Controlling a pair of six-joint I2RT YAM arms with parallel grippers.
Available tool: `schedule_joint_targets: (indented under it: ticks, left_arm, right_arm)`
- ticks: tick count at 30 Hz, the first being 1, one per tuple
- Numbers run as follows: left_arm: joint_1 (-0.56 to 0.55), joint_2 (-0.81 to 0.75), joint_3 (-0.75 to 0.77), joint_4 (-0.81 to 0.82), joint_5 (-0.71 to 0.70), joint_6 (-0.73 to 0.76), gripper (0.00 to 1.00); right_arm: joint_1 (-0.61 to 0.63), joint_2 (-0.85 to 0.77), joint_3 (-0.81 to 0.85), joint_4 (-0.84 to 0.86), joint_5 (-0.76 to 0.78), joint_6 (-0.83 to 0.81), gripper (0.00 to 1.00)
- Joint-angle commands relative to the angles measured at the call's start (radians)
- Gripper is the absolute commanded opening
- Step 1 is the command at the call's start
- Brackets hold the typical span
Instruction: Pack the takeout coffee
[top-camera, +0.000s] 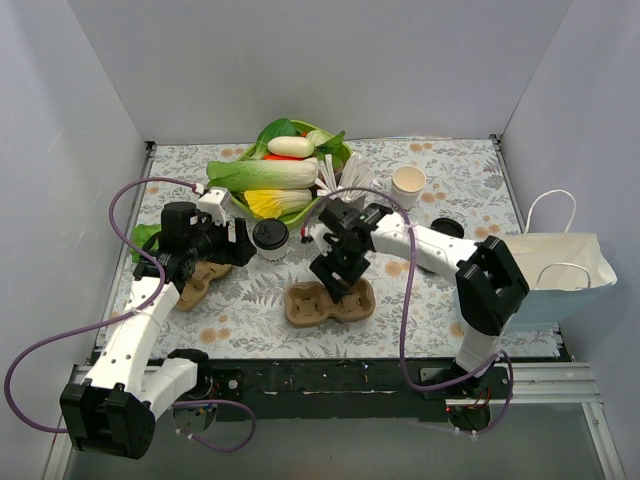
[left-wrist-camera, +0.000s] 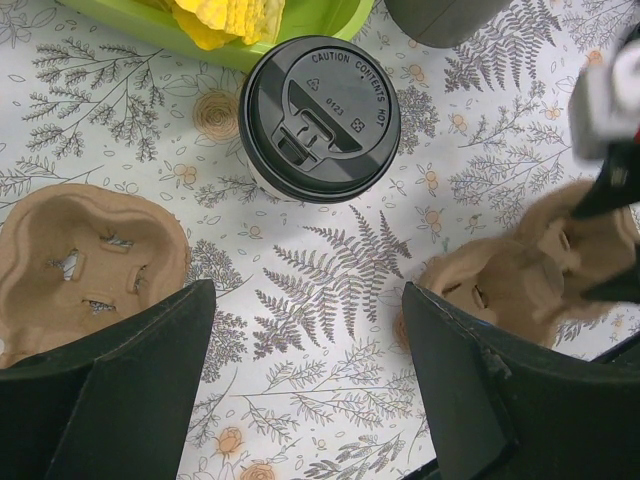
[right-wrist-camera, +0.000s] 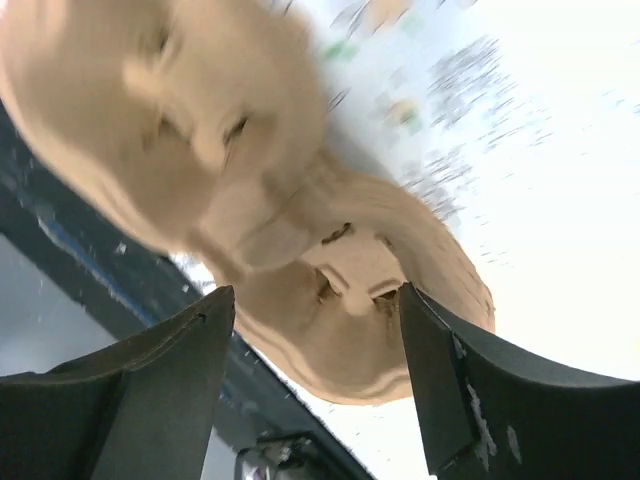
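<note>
The small cream-white paper coffee cup (top-camera: 270, 240), capped by its round black plastic lid (left-wrist-camera: 320, 118), stands upright on the fern-and-flower printed table cover (top-camera: 240, 320). Just behind this cup is the lime-green plastic tray (top-camera: 335, 152) heaped with toy vegetables. To the cup's left, close by, the left gripper (top-camera: 235, 245) hovers with its black fingers (left-wrist-camera: 130, 390) spread wide and nothing between them. It sits over a brown moulded-pulp cup carrier (top-camera: 198, 283) that lies near the cup on that side.

On the cup's right and a little nearer the arm bases lies a second brown pulp two-cup carrier (top-camera: 330, 302). The right gripper (top-camera: 335, 285) is down over it with its jaws apart. The wrist view is blurred, but nothing looks clamped.

Farther right and behind the cup stands an open, lidless cream paper cup (top-camera: 408, 183). Well to the right of the coffee cup, at the table's edge, a white paper bag with cord handles (top-camera: 560, 265) stands upright.
</note>
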Motion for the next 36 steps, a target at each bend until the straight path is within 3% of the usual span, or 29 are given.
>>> schedule_joint_targets:
  ticks: [1, 4, 7, 9, 11, 16, 20, 36]
  left_arm:
    - [0.004, -0.021, 0.000, 0.010, 0.020, 0.005, 0.76]
    - [0.004, -0.021, 0.000, 0.010, 0.026, 0.005, 0.76]
    - [0.004, -0.025, -0.002, 0.004, 0.029, 0.010, 0.75]
    - [0.004, -0.027, -0.002, 0.002, 0.034, 0.011, 0.76]
    - [0.004, -0.024, -0.003, 0.002, 0.037, 0.013, 0.76]
    - [0.004, -0.002, 0.000, 0.002, 0.045, 0.013, 0.76]
    - [0.004, 0.010, 0.003, -0.001, 0.051, 0.016, 0.75]
    - [0.004, 0.031, 0.007, -0.001, 0.046, 0.014, 0.75]
  right_arm:
    - [-0.057, 0.046, 0.144, 0.001, -0.010, -0.080, 0.73]
    - [-0.047, 0.043, 0.141, -0.037, -0.196, -0.177, 0.66]
    - [-0.031, 0.014, 0.132, -0.079, -0.219, -0.310, 0.64]
    - [-0.031, 0.004, 0.147, -0.111, -0.232, -0.423, 0.58]
    - [-0.031, 0.001, 0.175, -0.143, -0.221, -0.627, 0.54]
    - [-0.050, -0.071, 0.120, -0.028, -0.152, -0.963, 0.54]
    - [-0.051, -0.120, 0.017, 0.067, -0.158, -1.209, 0.61]
    - [0.012, -0.055, -0.009, 0.004, -0.190, -1.364, 0.61]
